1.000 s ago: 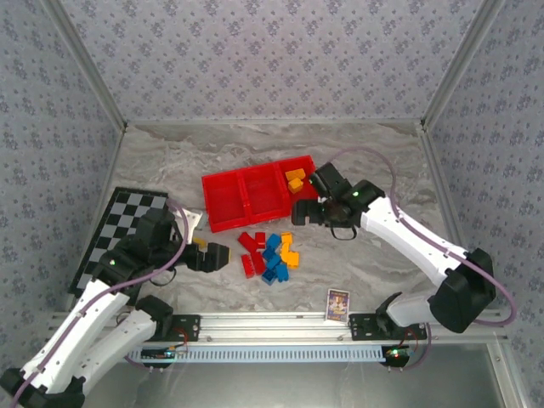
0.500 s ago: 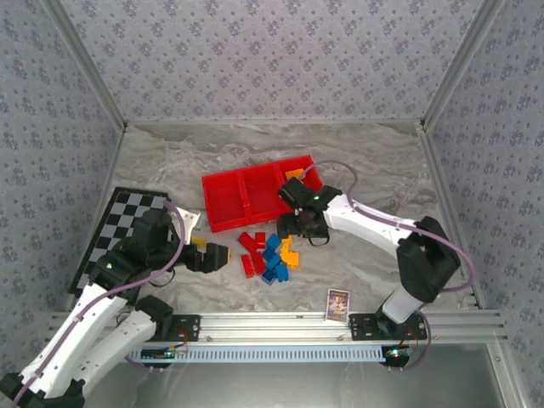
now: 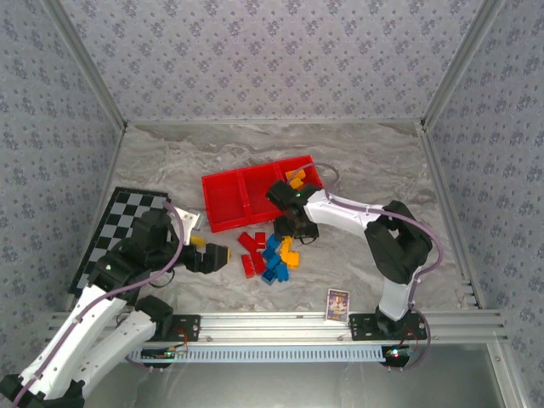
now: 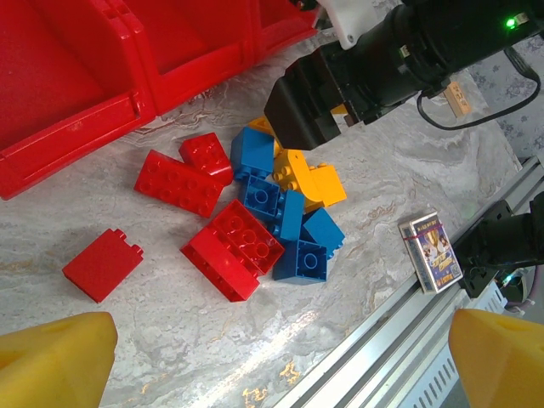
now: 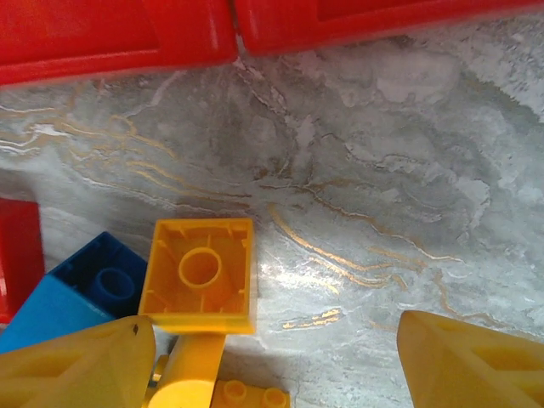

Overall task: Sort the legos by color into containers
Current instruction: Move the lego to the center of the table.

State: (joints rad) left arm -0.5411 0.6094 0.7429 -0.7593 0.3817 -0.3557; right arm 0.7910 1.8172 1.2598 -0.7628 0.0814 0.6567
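My right gripper (image 3: 294,226) hung low over the far edge of the heap of bricks (image 3: 270,252), between the heap and the tray (image 3: 229,204). Its jaws were spread wide with nothing in them. In my right wrist view a yellow brick (image 5: 200,274) lay on the table (image 5: 382,170) hollow side up. It sat off centre, close against one of my fingers (image 5: 76,365) and well apart from the other. It looked roughly square, so I judged that no long axis mattered. What mattered was that it lay to one side of my open jaws, with a blue brick (image 5: 85,293) touching it on the outer side and more yellow just below it. I reckoned I would have to shift sideways toward it before closing, or I would catch the blue one as well.

The tray's right compartment (image 3: 308,174), already holding some yellow bricks (image 3: 295,179), stood just behind this gripper. That made my right arm the nearer one for yellow. My left gripper (image 3: 214,256) was also open and empty, off to the left of the heap and near the red bricks (image 4: 217,229)
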